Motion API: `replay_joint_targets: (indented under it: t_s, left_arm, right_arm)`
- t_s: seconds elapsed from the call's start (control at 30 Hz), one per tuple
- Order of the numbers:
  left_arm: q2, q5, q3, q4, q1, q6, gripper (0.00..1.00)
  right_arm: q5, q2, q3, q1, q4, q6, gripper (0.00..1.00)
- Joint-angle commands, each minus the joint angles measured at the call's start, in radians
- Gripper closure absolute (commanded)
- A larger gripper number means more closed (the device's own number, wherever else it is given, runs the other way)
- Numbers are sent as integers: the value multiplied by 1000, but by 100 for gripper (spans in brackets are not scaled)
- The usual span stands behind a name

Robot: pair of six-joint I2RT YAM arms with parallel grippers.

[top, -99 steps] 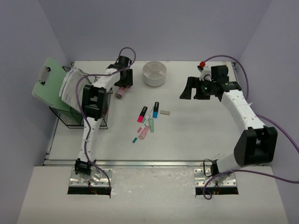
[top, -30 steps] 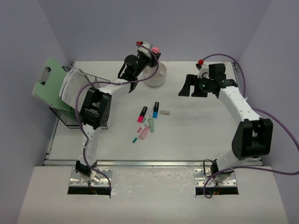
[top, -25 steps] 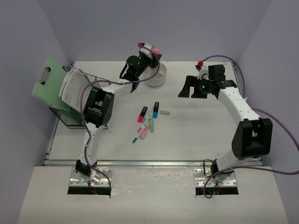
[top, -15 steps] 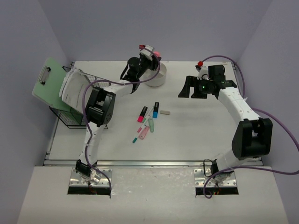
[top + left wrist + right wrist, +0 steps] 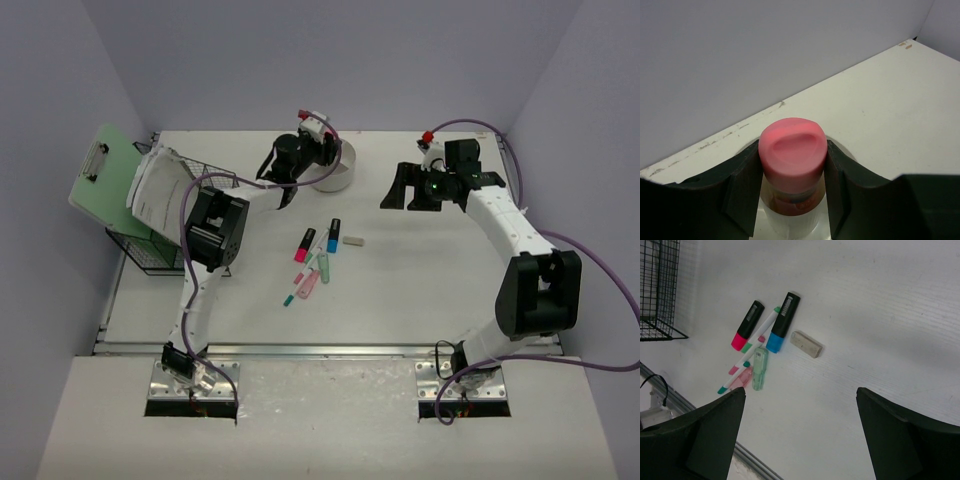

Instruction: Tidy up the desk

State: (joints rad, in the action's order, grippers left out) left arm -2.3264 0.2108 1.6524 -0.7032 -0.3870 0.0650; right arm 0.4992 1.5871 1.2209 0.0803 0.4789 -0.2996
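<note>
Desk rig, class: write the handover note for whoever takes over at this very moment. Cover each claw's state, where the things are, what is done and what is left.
Left claw: shut on the pink-capped bottle, held at the white round container at the back of the desk.
Right claw: open, empty, hovering above the desk's right half.
Done: papers and green clipboard stand in the wire basket on the left.
Left: the bottle is not yet released. The markers and eraser lie loose mid-desk.
</note>
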Motion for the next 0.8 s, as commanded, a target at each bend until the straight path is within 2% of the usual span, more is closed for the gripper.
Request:
replay_joint_targets:
  t_s: [0.0,0.1,0.13,0.27,0.37,0.5,0.6,0.7,0.77]
  left_arm:
    - [58,6,23,-75,0,-22,67]
    - [74,-24,50,-42,3,-36,63]
    - [88,-12,72,-18,8,-34,54]
    - [163,37,153,87,18,-25,34]
    - [246,31,189,183,20,-2,24]
    - [379,-4,189,300,22,-10,23]
    - [460,19,227,461,25,1,24]
    - [522,70,234,738,29,47,23]
    - [591,105,149,831,49,34,14]
  right_arm:
    - [12,4,5,-4,-40,-9,7]
    - [19,5,12,-4,-40,-9,6]
    - [19,7,22,-4,-39,-6,6]
    - [33,14,73,-4,-35,0,5]
    - [33,17,105,-2,-30,1,3]
    - [15,12,140,0,-35,42,2]
    - [-32,-9,141,11,-54,133,2]
    - [-49,-19,135,43,-56,261,4]
    - [-53,-14,143,90,-13,401,6]
